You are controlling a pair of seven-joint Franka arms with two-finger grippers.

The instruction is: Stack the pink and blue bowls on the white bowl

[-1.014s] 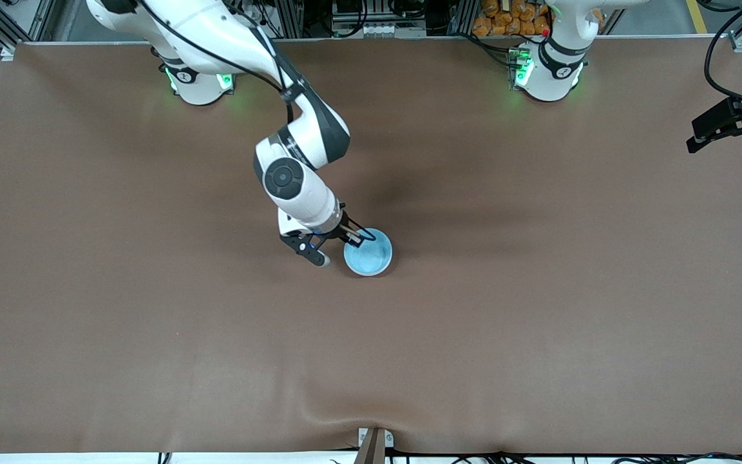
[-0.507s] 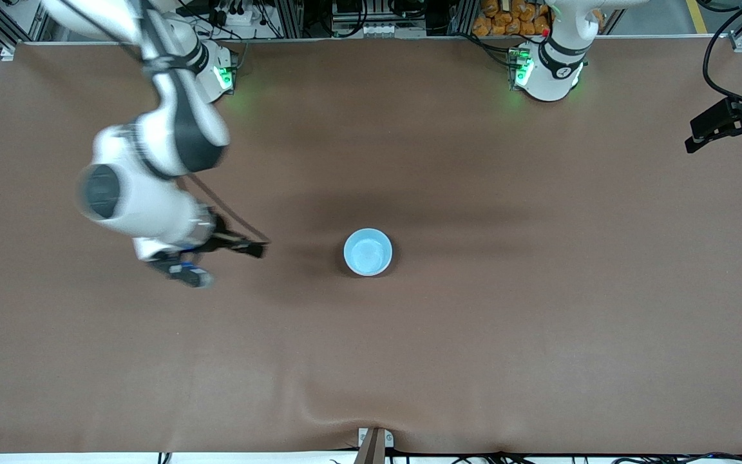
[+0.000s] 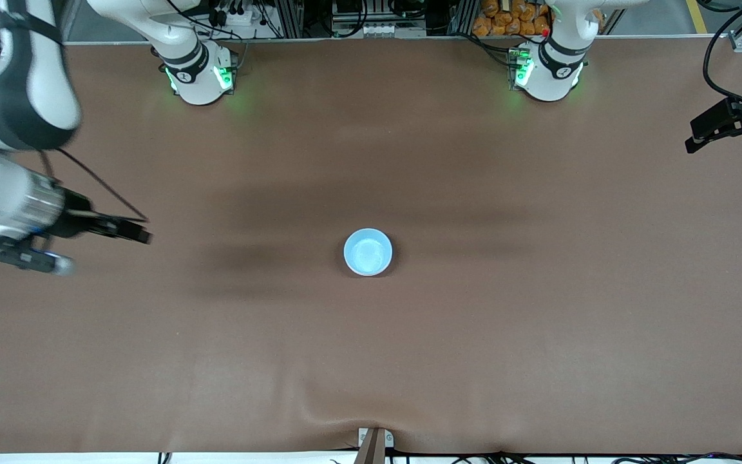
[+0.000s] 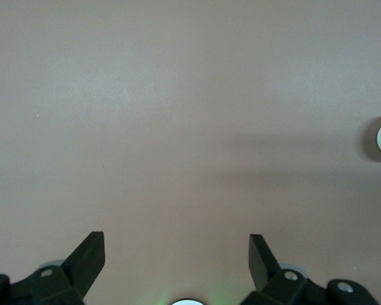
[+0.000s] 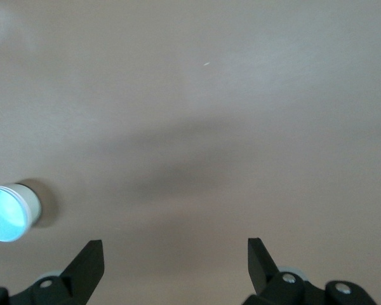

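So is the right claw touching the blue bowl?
Apart. The front view shows the right claw open over the table's right-arm end, with bare tabletop between it and the blue bowl at the middle.

This is a robot lab — two white robot arms [image 3: 542, 58] bolted to a big brown table [image 3: 474, 335], with metal frames [image 3: 294, 16] and black cables [image 3: 722, 45] around it.

We can read no text, label, brand, number or sign anywhere in these views.
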